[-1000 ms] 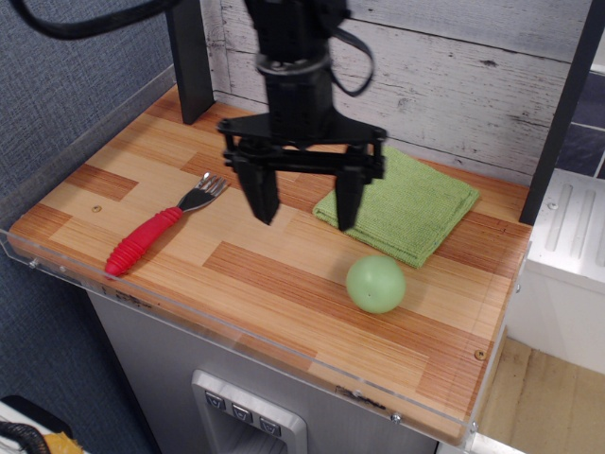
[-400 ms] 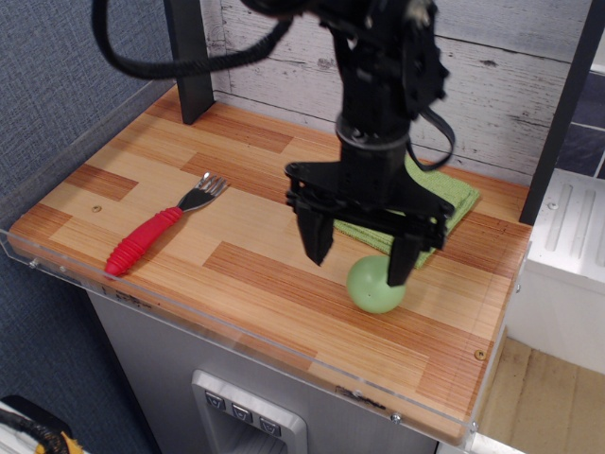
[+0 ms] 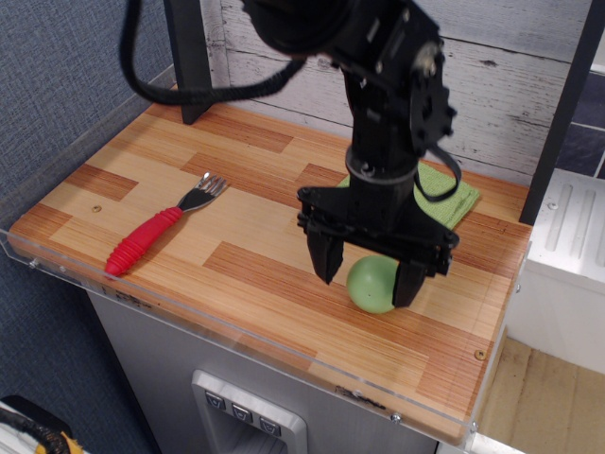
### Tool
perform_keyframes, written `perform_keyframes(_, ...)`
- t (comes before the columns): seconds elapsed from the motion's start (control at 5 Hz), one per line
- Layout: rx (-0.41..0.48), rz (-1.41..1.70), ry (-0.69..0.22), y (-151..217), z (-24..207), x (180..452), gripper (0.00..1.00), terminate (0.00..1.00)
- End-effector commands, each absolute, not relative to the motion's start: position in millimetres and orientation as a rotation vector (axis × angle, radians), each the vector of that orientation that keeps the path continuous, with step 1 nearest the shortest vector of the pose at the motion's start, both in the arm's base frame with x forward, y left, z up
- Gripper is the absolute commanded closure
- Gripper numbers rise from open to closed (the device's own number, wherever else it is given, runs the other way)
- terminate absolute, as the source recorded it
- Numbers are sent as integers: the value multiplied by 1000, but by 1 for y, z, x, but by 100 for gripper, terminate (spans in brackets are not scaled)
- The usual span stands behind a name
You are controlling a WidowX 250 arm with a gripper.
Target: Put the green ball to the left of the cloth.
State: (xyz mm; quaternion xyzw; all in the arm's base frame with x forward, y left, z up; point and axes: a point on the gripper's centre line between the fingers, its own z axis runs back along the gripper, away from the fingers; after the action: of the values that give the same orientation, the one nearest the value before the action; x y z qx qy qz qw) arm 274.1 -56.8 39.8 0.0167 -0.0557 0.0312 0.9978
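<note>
The green ball (image 3: 370, 286) is a pale green sphere resting on the wooden tabletop near the front right. The cloth (image 3: 452, 197) is a folded light green towel behind it, mostly hidden by the arm. My black gripper (image 3: 368, 275) is open and lowered over the ball, with one finger (image 3: 328, 258) to the ball's left and the other finger (image 3: 410, 279) on its right side. The jaws stand wider than the ball; I cannot tell whether they touch it.
A fork with a red handle (image 3: 156, 235) lies on the left part of the table (image 3: 142, 180). A clear plastic lip (image 3: 236, 350) runs along the front edge. A black post (image 3: 189, 57) stands at the back left, another at the right (image 3: 558, 123).
My gripper has moved from over the table's middle to the right and down, and now straddles the ball. The ball, cloth and fork have stayed in place.
</note>
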Motion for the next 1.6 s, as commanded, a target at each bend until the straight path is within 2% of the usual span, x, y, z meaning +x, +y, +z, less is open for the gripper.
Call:
perform_keyframes(0.0,51,55,-148,-50,33,287,0,0)
perform_keyframes(0.2,88,63,-145,-49,29,287,0,0)
perform_keyframes(0.4,75,55,-142,-50,32,286,0,0)
perform_keyframes(0.6,76,101,-117,-44,38,283,100,0)
perform_keyframes(1.0,90,328,-39,-7,71,276,100,0)
perform_keyframes(1.2,51,421,-14,21,72,287,100,0)
perform_keyframes(1.4,109,461,-84,43,72,311,100,0)
